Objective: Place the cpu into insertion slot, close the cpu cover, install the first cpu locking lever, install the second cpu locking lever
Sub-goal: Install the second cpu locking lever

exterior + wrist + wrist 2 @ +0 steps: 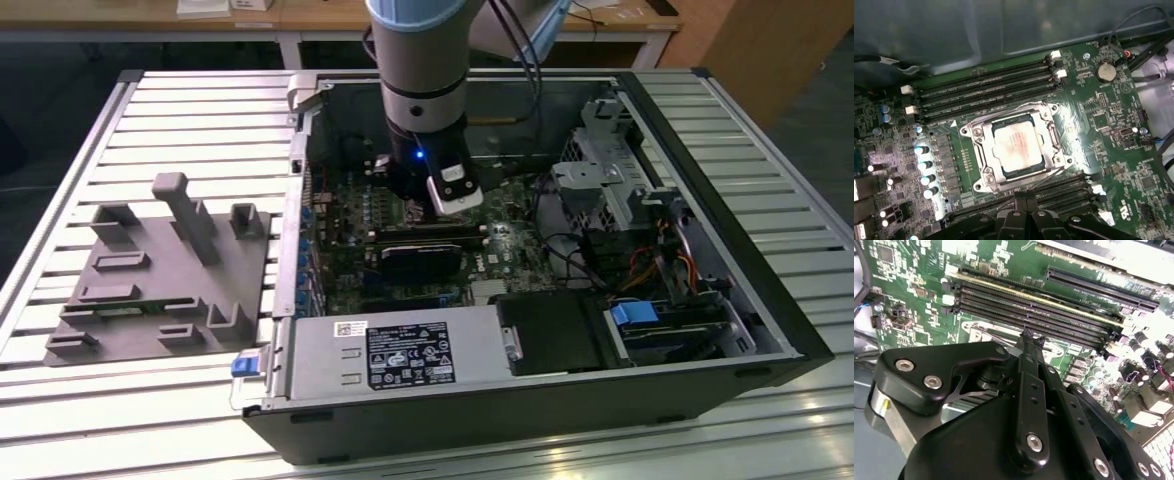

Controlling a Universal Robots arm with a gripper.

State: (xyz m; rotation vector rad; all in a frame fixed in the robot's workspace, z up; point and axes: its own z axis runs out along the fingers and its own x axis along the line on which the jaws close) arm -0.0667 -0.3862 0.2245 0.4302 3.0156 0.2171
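Gripper fingers pinched together, holding nothing, tips hovering above the memory slots on the motherboard. cpu sits in the insertion slot; cpu cover looks closed, hard to confirm.

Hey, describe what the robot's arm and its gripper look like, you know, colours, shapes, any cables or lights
In the exterior view the arm is a silver-grey cylinder with a light blue cap at the top and a black band lower down. A small blue light glows on the black wrist, beside a white block. Dark cables hang behind it. In the second wrist view the gripper is matte black, built from linked bars with silver screws.
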